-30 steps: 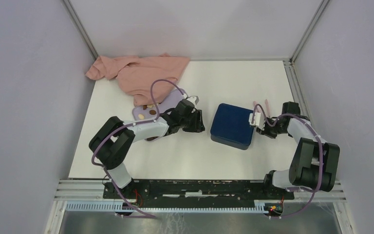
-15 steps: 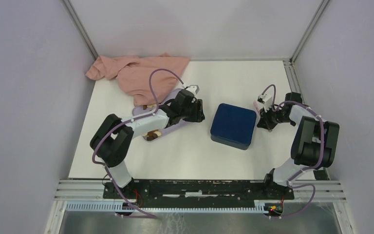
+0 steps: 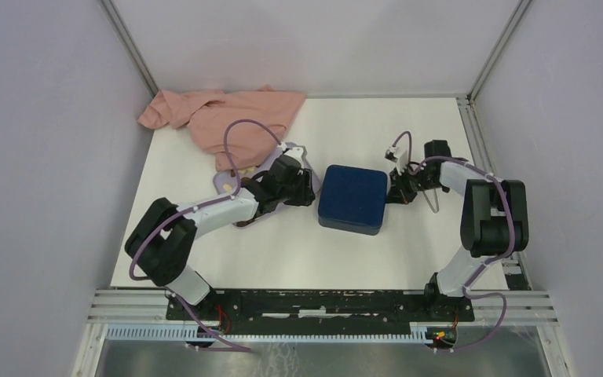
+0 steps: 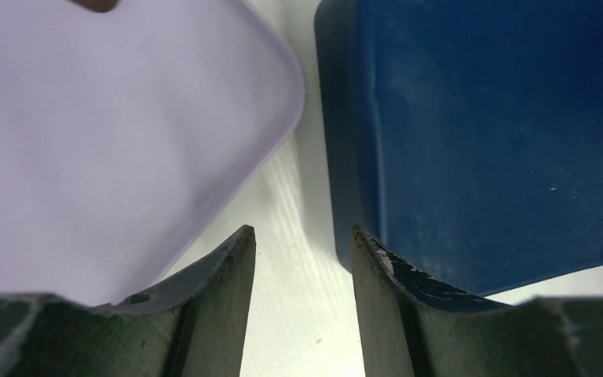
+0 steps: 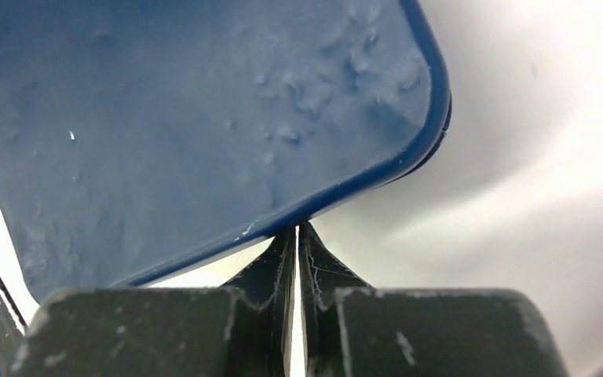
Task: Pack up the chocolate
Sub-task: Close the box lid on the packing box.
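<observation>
The dark blue box [image 3: 352, 199], lid shut, sits mid-table; it also shows in the left wrist view [image 4: 487, 133] and the right wrist view [image 5: 188, 118]. The lilac tray [image 3: 221, 183] lies left of it, mostly under my left arm, and fills the left of the left wrist view [image 4: 110, 141]. A brown chocolate [image 4: 94, 4] shows at the tray's far edge, and a few pieces [image 3: 243, 223] peek out under the arm. My left gripper [image 3: 305, 192] [image 4: 302, 236] is open and empty, low over the gap between tray and box. My right gripper [image 3: 395, 192] [image 5: 297, 228] is shut, its tips against the box's right edge.
A pink cloth [image 3: 220, 118] lies crumpled at the back left. Thin tongs [image 3: 433, 200] lie on the table right of my right gripper. Grey walls enclose the table on three sides.
The blue box has slid left toward the tray with my right gripper against its right side. My left gripper has drawn back left, staying between tray and box.
</observation>
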### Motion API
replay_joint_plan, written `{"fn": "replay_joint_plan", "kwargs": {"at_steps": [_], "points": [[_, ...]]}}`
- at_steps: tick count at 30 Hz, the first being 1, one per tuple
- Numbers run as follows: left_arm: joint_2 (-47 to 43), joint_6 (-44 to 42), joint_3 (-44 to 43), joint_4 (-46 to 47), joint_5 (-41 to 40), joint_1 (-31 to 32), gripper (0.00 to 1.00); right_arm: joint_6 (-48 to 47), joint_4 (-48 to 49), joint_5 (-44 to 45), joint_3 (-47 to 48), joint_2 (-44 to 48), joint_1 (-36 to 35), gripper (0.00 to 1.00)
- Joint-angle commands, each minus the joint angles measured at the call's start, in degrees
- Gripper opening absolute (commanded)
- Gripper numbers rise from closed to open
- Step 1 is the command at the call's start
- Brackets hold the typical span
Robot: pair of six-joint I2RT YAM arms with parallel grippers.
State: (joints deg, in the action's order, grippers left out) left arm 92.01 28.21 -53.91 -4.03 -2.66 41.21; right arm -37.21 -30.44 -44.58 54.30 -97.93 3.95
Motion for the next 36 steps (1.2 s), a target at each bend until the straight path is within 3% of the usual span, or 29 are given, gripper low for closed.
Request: {"fn": "replay_joint_plan", "kwargs": {"at_steps": [1,6,12,16,18,22,25,33,36], "points": [[-5.71,-1.76,2.61,-2.57,-8.45,-0.26,0.53,2.13,0.95,0.01,5.6,-1.86,-3.61,0.09],[-11.3,-1.58,4.62,-5.84,-11.74,-0.33,0.54,-0.22,0.91,6.51,4.33,2.81,-3.04,0.11],[-12.33,-1.4,4.58,-4.22,-4.6,-2.72,0.56,-6.68,2.02,5.3,1.09,14.65,-1.48,0.13],[-8.87,-1.58,3.66,-3.12,-0.05,-4.68,0.52,-12.67,5.78,-1.1,-4.04,23.31,-1.48,0.18],[-7.0,-1.49,3.0,-1.47,2.97,-5.09,0.51,-20.03,4.62,-8.07,-6.57,25.67,-1.48,0.24],[-1.53,-2.16,-0.54,-0.6,7.47,-5.21,0.5,-41.66,-7.89,-20.87,-8.69,27.26,-2.15,0.25],[1.38,-2.06,-2.76,-0.05,8.95,-5.22,0.49,-60.23,-21.01,-25.48,-8.47,26.43,-4.38,0.24],[6.62,-0.52,-6.44,-0.55,10.59,-4.96,0.49,-81.38,-39.28,-25.26,-6.85,21.3,-8.2,0.24],[7.48,0.06,-6.97,-0.42,10.66,-4.47,0.48,-83.03,-41.29,-23.82,-6.84,20.24,-9.96,0.23]]}}
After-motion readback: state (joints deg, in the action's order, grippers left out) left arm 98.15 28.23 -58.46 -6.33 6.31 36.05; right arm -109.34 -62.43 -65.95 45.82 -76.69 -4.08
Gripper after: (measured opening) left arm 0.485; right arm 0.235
